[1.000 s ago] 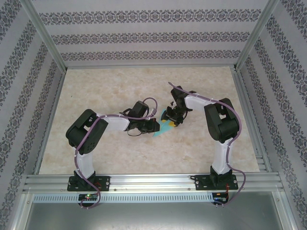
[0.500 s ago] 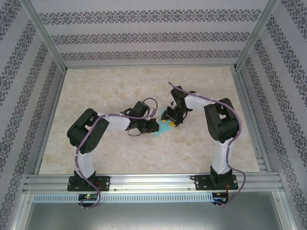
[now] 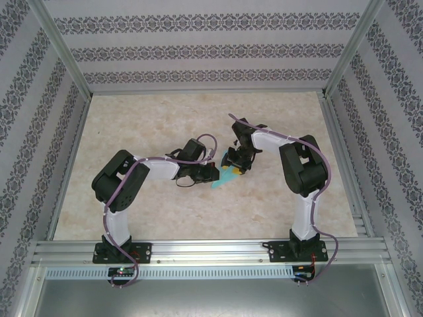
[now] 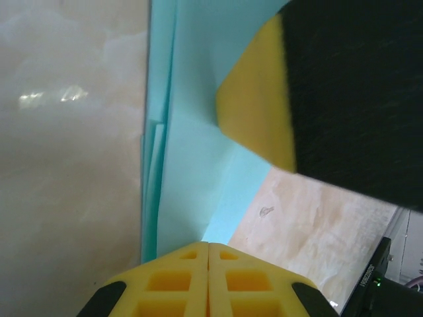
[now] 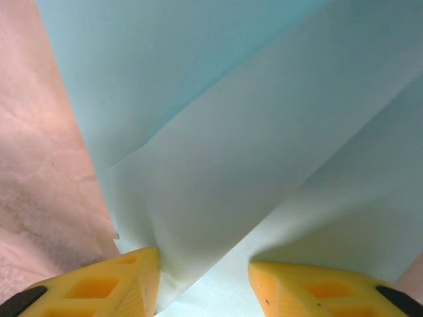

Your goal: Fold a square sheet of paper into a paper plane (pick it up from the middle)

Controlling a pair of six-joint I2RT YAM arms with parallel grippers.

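Folded teal sheet of paper (image 3: pixel 223 179) lies mid-tabletop (image 3: pixel 158 119). Left jaws closed, tips meeting its edge from 9 o'clock; pinch not discernible. Right jaws parted, straddling the creased layers from 1 o'clock.

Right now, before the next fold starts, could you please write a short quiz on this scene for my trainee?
1. True or false: the left gripper is shut.
2. Choose one. In the top view, the folded turquoise paper lies: A) at the far wall; B) on the table between the two grippers; C) beside the base of the left arm.
3. Fill the gap: in the right wrist view, the fingers of the right gripper stand ___, and the paper shows between them.

Key: 1 true; 2 B; 3 apart.
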